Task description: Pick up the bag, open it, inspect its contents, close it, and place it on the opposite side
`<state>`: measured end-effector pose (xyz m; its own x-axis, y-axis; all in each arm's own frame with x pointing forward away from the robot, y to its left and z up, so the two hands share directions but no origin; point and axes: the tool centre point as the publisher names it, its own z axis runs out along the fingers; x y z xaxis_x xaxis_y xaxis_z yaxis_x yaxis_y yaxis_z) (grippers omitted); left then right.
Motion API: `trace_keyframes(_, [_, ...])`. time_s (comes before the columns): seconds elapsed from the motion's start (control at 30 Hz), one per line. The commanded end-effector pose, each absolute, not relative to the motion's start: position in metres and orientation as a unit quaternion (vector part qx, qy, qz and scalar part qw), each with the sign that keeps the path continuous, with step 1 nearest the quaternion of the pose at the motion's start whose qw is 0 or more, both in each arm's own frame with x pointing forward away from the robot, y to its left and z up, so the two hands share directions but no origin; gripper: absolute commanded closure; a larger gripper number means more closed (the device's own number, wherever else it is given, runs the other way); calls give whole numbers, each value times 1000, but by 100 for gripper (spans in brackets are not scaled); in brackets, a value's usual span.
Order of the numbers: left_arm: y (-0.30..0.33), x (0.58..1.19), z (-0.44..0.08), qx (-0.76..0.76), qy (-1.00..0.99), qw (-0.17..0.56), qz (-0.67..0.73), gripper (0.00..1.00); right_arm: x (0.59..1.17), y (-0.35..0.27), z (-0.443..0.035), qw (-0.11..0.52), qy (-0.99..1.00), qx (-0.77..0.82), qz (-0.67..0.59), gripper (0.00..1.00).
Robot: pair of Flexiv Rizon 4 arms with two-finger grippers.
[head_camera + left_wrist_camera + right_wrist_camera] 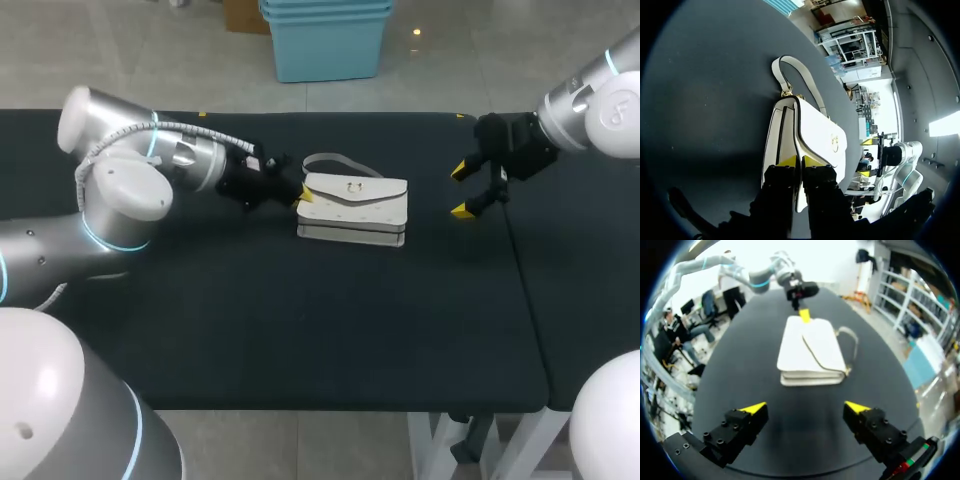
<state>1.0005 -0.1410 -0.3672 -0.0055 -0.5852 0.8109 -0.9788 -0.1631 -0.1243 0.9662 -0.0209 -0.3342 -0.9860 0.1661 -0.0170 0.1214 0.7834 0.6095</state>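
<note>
Judging the bag (355,205) light and soft-sided, I hold its end edge in my left hand (800,161), right hand (460,190) wide.

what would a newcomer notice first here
A white bag lies flap-closed in the middle of the dark table, its strap looped on the far side. The left gripper is shut on the bag's end, while the right gripper hangs open, clear of the other end.
</note>
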Motion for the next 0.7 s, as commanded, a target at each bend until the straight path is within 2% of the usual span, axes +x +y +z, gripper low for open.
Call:
trace_keyframes(0.03, [-148,1000,-374,656,-594,258,388,45,966,-21,-334,35,944,76,320,0])
trace_keyframes(0.07, [-148,1000,-374,656,-594,258,387,9,966,-21,-334,35,944,76,320,0])
trace_keyframes(0.1, [-148,999,-373,655,-596,256,386,0,966,-21,-334,35,944,76,320,0])
trace_keyframes(0.4, [-120,990,-346,647,-618,232,383,0,963,-14,-318,59,953,76,286,0])
trace_keyframes(0.7, [-85,993,-307,616,-683,226,322,0,953,-1,-295,127,962,79,227,0])
